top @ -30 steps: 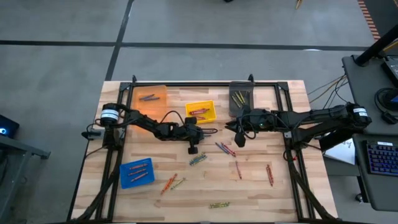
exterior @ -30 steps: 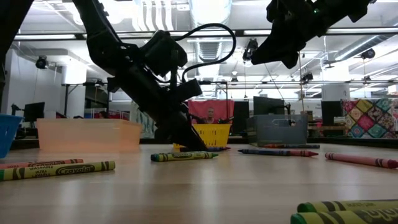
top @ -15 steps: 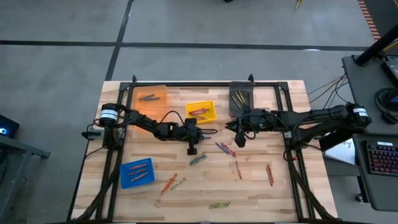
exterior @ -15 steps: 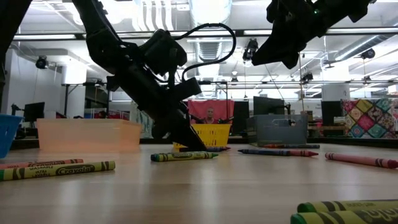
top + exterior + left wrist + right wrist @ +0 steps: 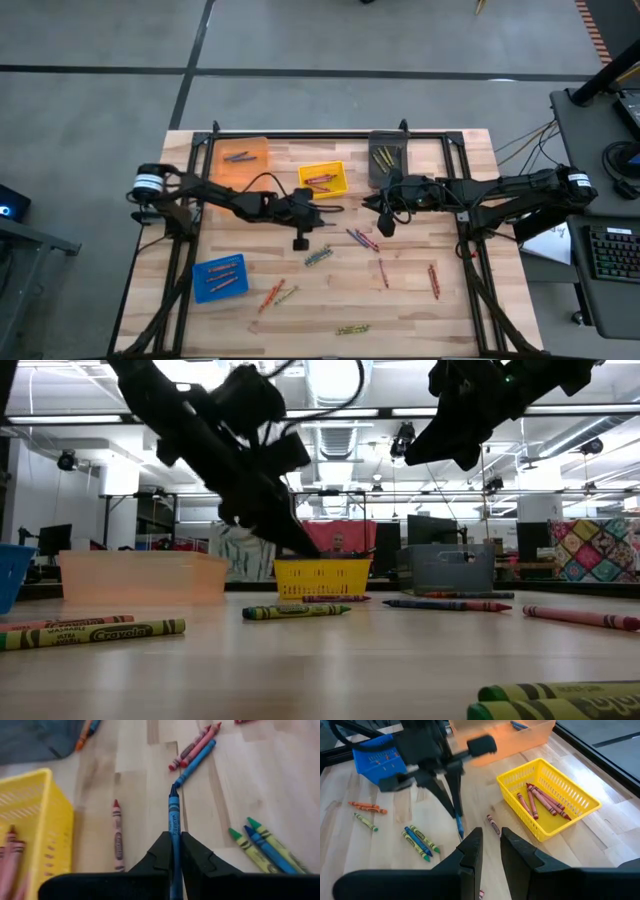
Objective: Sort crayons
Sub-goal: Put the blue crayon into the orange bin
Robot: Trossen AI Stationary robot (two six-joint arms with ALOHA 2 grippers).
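My left gripper (image 5: 173, 837) is shut on a blue crayon (image 5: 173, 815) and hangs above the table's middle (image 5: 325, 209), just in front of the yellow bin (image 5: 322, 179). My right gripper (image 5: 490, 845) waits open and raised a little farther right (image 5: 368, 205), with nothing between its fingers. On the wood lie a red crayon (image 5: 118, 840) beside the yellow bin, a group of two red crayons and a blue one (image 5: 195, 752), and a green, blue and olive cluster (image 5: 262, 847). More crayons lie toward the near edge (image 5: 272, 294). My left gripper pinches the blue crayon's wrapped shaft (image 5: 173, 831) between its two fingers. The crayon lies lengthwise along the fingers, its pointed end (image 5: 173, 793) sticking out past the tips. The fingers slant downward from the table's left. The crayon (image 5: 459, 826) is lifted clear of the wood, tip down.
An orange bin (image 5: 240, 155) stands at the far left, a grey bin (image 5: 388, 155) at the far right of middle, and a blue bin (image 5: 220, 277) at the near left. Red crayons lie in the yellow bin (image 5: 540, 802). A black frame (image 5: 330, 134) rims the table.
My left gripper has risen from the tabletop and drawn back a little toward the table's left edge. The blue crayon has come up with it, clear of the wood. My right arm has kept still.
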